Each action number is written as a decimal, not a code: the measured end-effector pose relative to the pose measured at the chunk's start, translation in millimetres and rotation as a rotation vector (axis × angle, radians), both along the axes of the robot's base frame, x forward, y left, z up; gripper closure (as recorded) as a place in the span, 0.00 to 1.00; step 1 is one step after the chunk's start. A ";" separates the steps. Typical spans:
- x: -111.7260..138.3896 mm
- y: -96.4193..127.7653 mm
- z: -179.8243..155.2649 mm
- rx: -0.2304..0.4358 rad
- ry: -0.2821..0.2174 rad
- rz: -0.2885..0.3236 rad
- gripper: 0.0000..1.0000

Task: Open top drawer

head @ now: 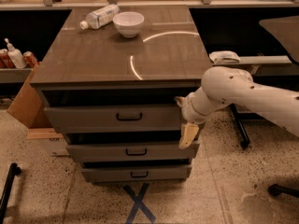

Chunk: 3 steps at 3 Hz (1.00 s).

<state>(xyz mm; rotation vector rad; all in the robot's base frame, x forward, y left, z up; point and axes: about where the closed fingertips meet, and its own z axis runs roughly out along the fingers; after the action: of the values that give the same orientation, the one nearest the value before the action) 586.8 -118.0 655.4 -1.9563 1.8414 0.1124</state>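
Note:
The top drawer (93, 119) is the widest grey-brown front of the cabinet, just under the tabletop (93, 55), with a dark gap above it. Its small dark pull handle (129, 117) sits at centre. Two narrower drawer fronts (103, 151) lie below it. My gripper (189, 135), cream-coloured at the end of the white arm (233, 90), hangs at the right end of the top drawer front, well right of the handle and level with the drawer's lower edge. It holds nothing that I can see.
A white bowl (129, 23) and a plastic bottle (100, 17) lying on its side are at the back of the tabletop. A cardboard box (25, 101) stands left of the cabinet. A blue tape X (138, 202) marks the floor in front. Chair legs (280, 189) stand at right.

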 end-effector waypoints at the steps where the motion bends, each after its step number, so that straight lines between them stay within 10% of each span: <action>1: 7.2 4.5 -13.3 -0.011 0.007 0.015 0.15; 3: -8.1 2.0 -1.2 0.011 -0.028 0.036 0.63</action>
<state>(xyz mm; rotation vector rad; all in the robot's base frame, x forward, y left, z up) 578.6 -116.0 654.1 -1.9738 1.7850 0.1051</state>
